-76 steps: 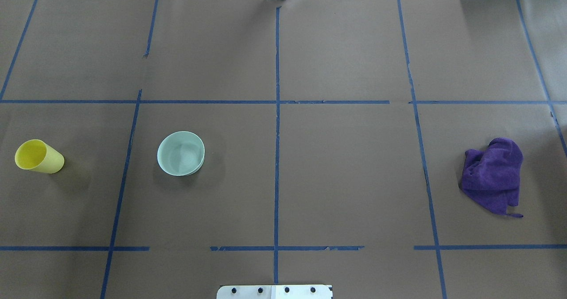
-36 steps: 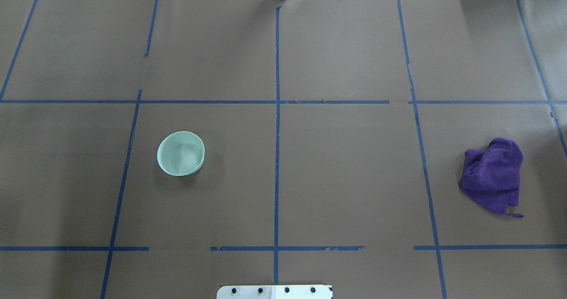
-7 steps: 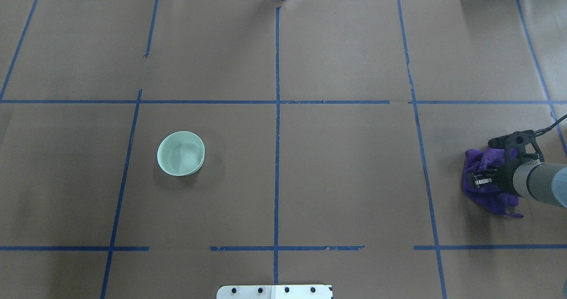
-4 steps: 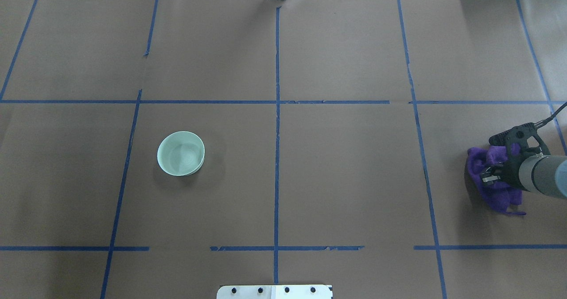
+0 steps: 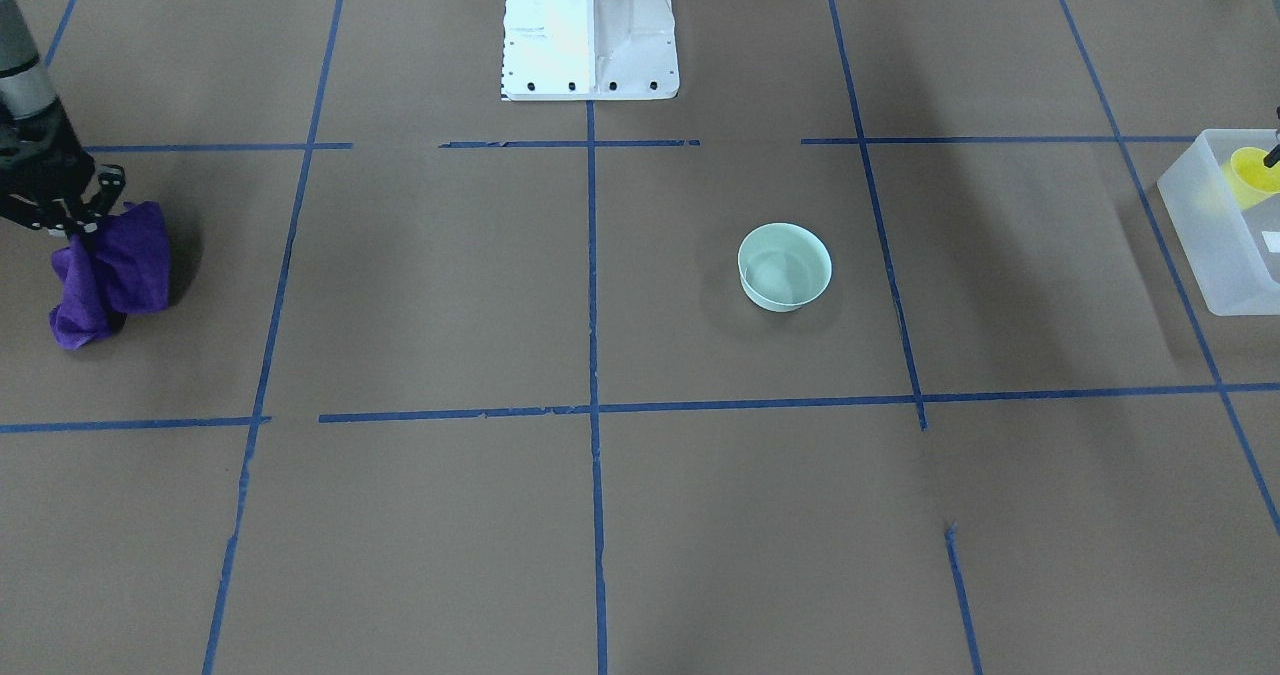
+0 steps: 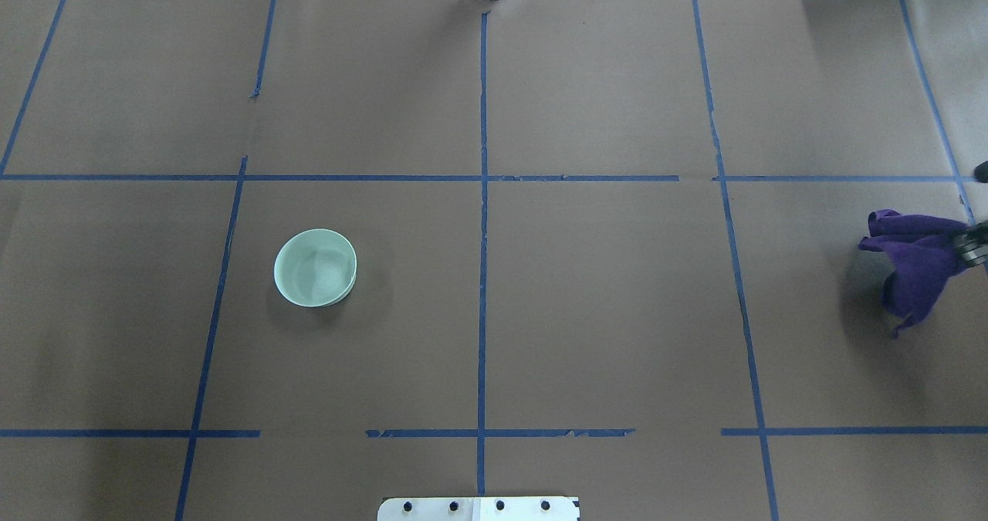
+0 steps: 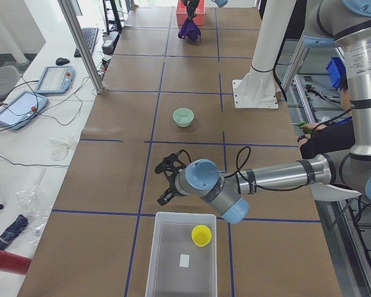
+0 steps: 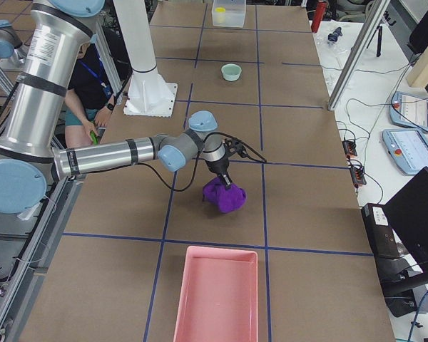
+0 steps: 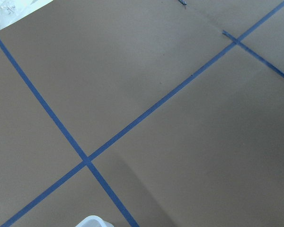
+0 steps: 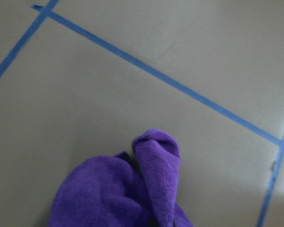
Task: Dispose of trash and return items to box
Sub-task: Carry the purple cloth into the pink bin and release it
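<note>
The pale mint-green bowl (image 6: 315,267) stands upright on the brown table, left of centre; it also shows in the front view (image 5: 785,265). The yellow cup (image 7: 201,235) stands inside the frosted-white box (image 7: 164,272) at the table's left end. My left gripper (image 7: 165,182) hovers over the table just beyond the box; I cannot tell whether it is open or shut. My right gripper (image 5: 85,230) is shut on the purple cloth (image 5: 110,275), which hangs from it at the table's right end, and shows at the overhead view's right edge (image 6: 915,262).
A pink tray (image 8: 214,292) lies at the table's right end, near the hanging cloth. The white robot base (image 5: 590,25) stands at the table's near-robot edge. Blue tape lines divide the brown table into squares.
My right gripper has closed on the purple cloth, lifted it off the table and carried it right, almost out of the overhead view. The yellow cup left the table earlier. The bowl has not moved.
</note>
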Controlling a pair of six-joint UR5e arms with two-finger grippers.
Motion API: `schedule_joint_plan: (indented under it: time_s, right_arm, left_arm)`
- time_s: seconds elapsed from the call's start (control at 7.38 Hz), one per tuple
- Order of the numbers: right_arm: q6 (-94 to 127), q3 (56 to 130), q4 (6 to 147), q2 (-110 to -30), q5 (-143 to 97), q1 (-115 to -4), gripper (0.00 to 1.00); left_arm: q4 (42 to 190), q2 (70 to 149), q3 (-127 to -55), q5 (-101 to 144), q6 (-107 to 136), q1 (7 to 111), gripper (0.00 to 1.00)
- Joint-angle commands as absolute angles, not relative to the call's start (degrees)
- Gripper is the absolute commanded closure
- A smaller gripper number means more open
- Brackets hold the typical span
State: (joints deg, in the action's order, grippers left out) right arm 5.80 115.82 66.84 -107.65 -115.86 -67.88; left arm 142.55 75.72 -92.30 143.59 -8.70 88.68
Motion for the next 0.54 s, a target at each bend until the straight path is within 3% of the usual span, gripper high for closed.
schedule_joint_plan:
  time_s: [0.0, 0.27, 0.41]
  right_arm:
    - [-29.19, 114.97, 87.50, -102.17, -127.07, -92.19, 1.00]
    - [-51.49, 105.62, 105.85, -86.82, -126.83, -105.67, 1.00]
    - [-56.29, 101.64, 104.69, -88.05, -126.48, -106.95, 1.00]
  left_arm:
    - [142.56, 75.67, -92.64, 143.53, -8.09, 88.68, 0.00]
    - [142.56, 75.76, -92.64, 143.53, -8.00, 88.59, 0.00]
    - [142.56, 75.76, -92.72, 143.53, -8.00, 88.59, 0.00]
